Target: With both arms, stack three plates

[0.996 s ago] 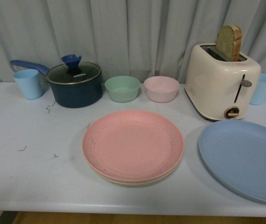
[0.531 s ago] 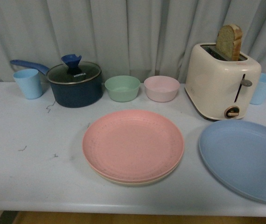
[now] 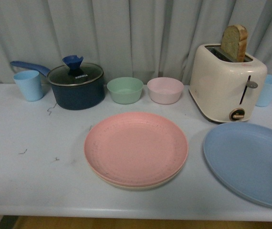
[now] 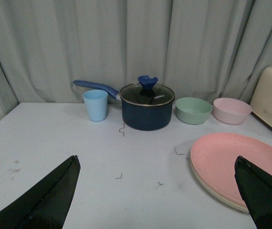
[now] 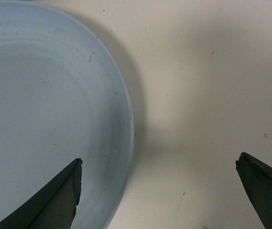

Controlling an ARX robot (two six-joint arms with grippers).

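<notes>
Two stacked near toaster, pink plate lying on beige plate; blue plate likely light, stiff, slick, wanting rim pinch; left gripper, right gripper hanging spread

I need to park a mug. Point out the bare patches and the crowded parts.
Widest bare patch: front left of the table, bordered by the blue cup and pot behind and the pink plate on the right. A narrow strip separates pink plate and blue plate. Crowded: the back row, pot to toaster.
</notes>
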